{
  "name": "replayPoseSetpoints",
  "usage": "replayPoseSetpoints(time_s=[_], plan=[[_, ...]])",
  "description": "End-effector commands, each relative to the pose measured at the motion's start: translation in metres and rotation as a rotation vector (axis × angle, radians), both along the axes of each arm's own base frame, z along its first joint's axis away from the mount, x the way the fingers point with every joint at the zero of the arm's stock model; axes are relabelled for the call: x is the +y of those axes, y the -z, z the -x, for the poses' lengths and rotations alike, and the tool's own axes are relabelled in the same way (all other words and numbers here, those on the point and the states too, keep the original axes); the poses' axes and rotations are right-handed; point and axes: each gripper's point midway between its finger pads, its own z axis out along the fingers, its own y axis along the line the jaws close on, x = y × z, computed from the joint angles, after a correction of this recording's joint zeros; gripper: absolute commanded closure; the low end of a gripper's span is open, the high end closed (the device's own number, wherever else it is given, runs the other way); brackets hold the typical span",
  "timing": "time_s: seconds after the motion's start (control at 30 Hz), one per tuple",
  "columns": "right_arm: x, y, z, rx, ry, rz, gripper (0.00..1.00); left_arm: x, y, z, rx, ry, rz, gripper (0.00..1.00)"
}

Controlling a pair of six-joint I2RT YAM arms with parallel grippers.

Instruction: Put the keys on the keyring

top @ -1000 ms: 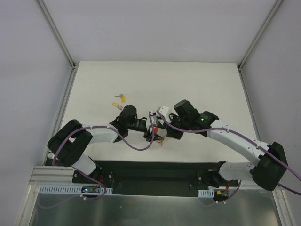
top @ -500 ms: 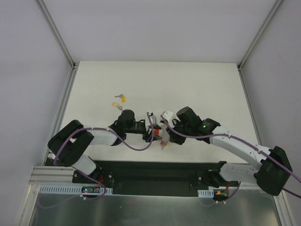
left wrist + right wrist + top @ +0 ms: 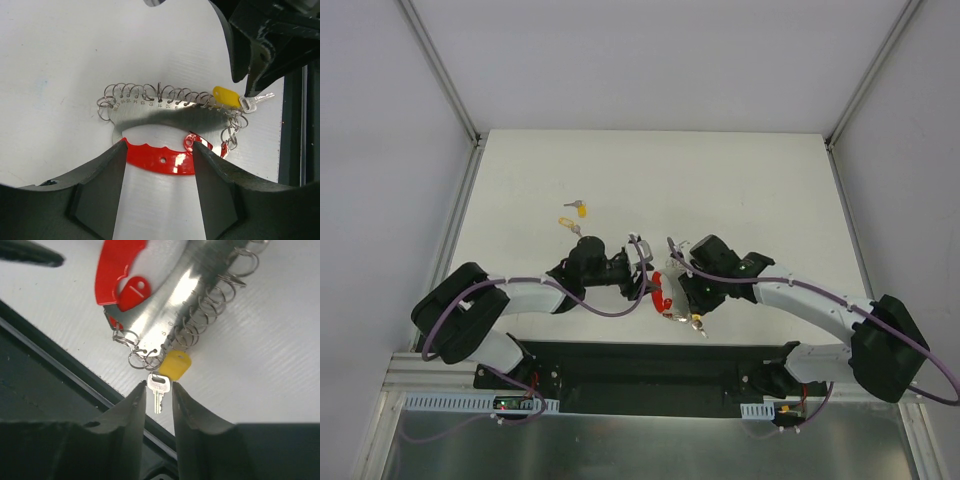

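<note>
The keyring (image 3: 660, 290) is a red curved clip (image 3: 160, 161) joined to a silver plate edged with wire rings (image 3: 160, 112). It lies near the table's front edge. My left gripper (image 3: 159, 144) stands open before the red clip, with its fingertips short of it. A yellow tag (image 3: 175, 365) and a silver key (image 3: 159, 390) hang on an end ring. My right gripper (image 3: 159, 385) stands narrowly open astride the silver key, with small gaps either side. Two more yellow-tagged keys (image 3: 580, 208) (image 3: 567, 224) lie loose further back on the left.
The black base rail (image 3: 640, 365) runs just beyond the table's front edge, right beside the silver key. It shows as a dark strip in the right wrist view (image 3: 50, 390). The right arm (image 3: 270, 35) looms over the keyring's right end. Enclosure walls (image 3: 440, 200) flank the table.
The right gripper has moved toward the front edge. The keyring has swung out to the right between the grippers, and the key now sits below the right gripper near the table edge.
</note>
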Motion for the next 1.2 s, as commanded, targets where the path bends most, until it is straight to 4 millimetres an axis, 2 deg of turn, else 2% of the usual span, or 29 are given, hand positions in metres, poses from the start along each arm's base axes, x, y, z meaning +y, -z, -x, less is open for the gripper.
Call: replayPoseSetpoints(time_s=[0.0,0.07,0.17,0.27,0.3,0.5,0.53,0.7,0.73,0.77,0.8,0.83,0.87,0.97,1.03,1.07,1.1,1.13,1.17], plan=[[-0.016,0.005,-0.007,0.013,0.194,0.057,0.65,0.002,-0.011,-0.001,-0.007,-0.046,0.01,0.45],[-0.014,0.002,-0.016,-0.012,0.228,0.029,0.62,0.005,-0.013,-0.003,-0.014,-0.07,0.006,0.45],[0.0,-0.006,-0.033,-0.026,0.276,-0.061,0.6,0.01,-0.016,-0.003,-0.012,-0.101,-0.007,0.44],[0.01,-0.004,-0.051,-0.039,0.295,-0.077,0.59,0.019,-0.019,-0.002,-0.014,-0.133,-0.013,0.44],[0.011,0.005,-0.056,-0.028,0.304,-0.059,0.59,0.021,-0.019,-0.001,-0.006,-0.142,-0.012,0.43],[0.024,0.027,-0.078,-0.004,0.302,-0.025,0.57,0.036,-0.031,0.008,-0.012,-0.184,0.012,0.43],[0.025,0.036,-0.078,0.014,0.294,-0.008,0.57,0.038,-0.032,0.01,-0.01,-0.188,0.013,0.42],[0.051,0.042,-0.097,0.005,0.151,-0.024,0.57,0.047,-0.032,0.014,-0.006,-0.212,0.008,0.4],[0.066,0.029,-0.111,-0.025,0.118,-0.059,0.57,0.048,-0.034,0.014,-0.01,-0.217,0.009,0.4],[0.07,0.038,-0.114,-0.006,0.094,-0.043,0.57,0.05,-0.031,0.015,-0.002,-0.219,0.001,0.4],[0.076,0.036,-0.119,-0.019,0.059,-0.047,0.57,0.051,-0.031,0.016,-0.002,-0.22,-0.002,0.4],[0.09,0.021,-0.135,-0.054,0.045,-0.075,0.57,0.052,-0.032,0.016,-0.002,-0.225,-0.002,0.4],[0.092,0.022,-0.139,-0.053,0.037,-0.068,0.57,0.052,-0.033,0.016,-0.004,-0.228,-0.001,0.4],[0.105,-0.001,-0.152,-0.109,-0.005,-0.106,0.57,0.056,-0.033,0.017,-0.002,-0.243,-0.008,0.39],[0.104,-0.018,-0.154,-0.15,-0.006,-0.123,0.57,0.058,-0.034,0.017,-0.005,-0.246,-0.007,0.39],[0.097,-0.016,-0.15,-0.148,0.002,-0.115,0.57,0.058,-0.034,0.017,-0.007,-0.246,-0.006,0.39],[0.092,-0.026,-0.149,-0.176,0.014,-0.121,0.57,0.058,-0.033,0.018,-0.007,-0.244,-0.009,0.39],[0.085,-0.027,-0.144,-0.179,0.031,-0.122,0.57,0.057,-0.035,0.017,-0.005,-0.241,-0.006,0.38],[0.073,-0.016,-0.135,-0.165,0.046,-0.101,0.57,0.055,-0.034,0.018,-0.006,-0.233,-0.009,0.38]])
